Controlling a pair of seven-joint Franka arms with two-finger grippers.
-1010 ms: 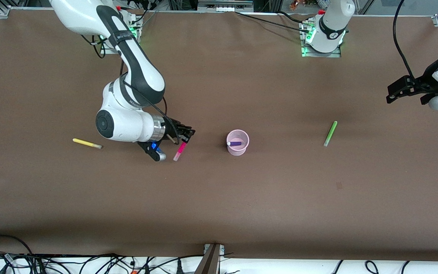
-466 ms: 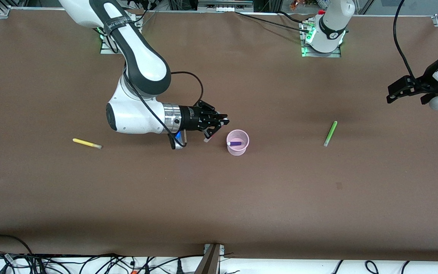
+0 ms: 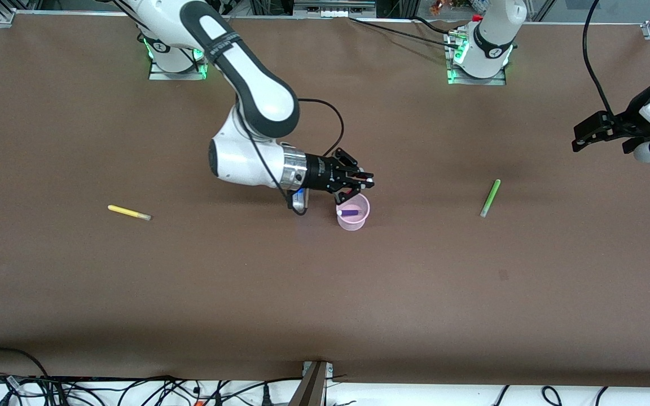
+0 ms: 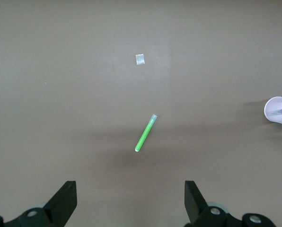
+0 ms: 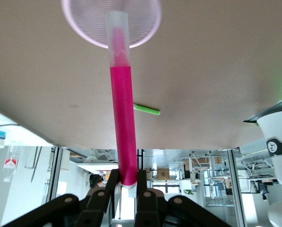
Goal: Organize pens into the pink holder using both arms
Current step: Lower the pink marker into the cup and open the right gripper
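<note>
My right gripper (image 3: pixel 357 189) is shut on the magenta pen (image 5: pixel 122 109) and holds it over the pink holder (image 3: pixel 353 223), pale tip pointing into the cup's mouth (image 5: pixel 84 29). The dark blue-purple pen (image 3: pixel 350 213) lies inside the holder. The yellow pen (image 3: pixel 128 212) lies on the table toward the right arm's end. The light green pen (image 3: pixel 490 198) lies toward the left arm's end; it also shows in the left wrist view (image 4: pixel 145 133) and the right wrist view (image 5: pixel 146 109). My left gripper (image 3: pixel 583 138) is open and empty, up in the air at its end, waiting.
The brown table (image 3: pixel 325 293) carries the pens and the holder. A small white scrap (image 4: pixel 140 59) lies on the table near the green pen. The holder shows at the edge of the left wrist view (image 4: pixel 278 112). Cables run along the table's near edge (image 3: pixel 133 389).
My right arm has lifted the magenta pen off the table and carried it toward the left arm's end, from beside the yellow pen's side to over the pink holder. The left arm has not moved.
</note>
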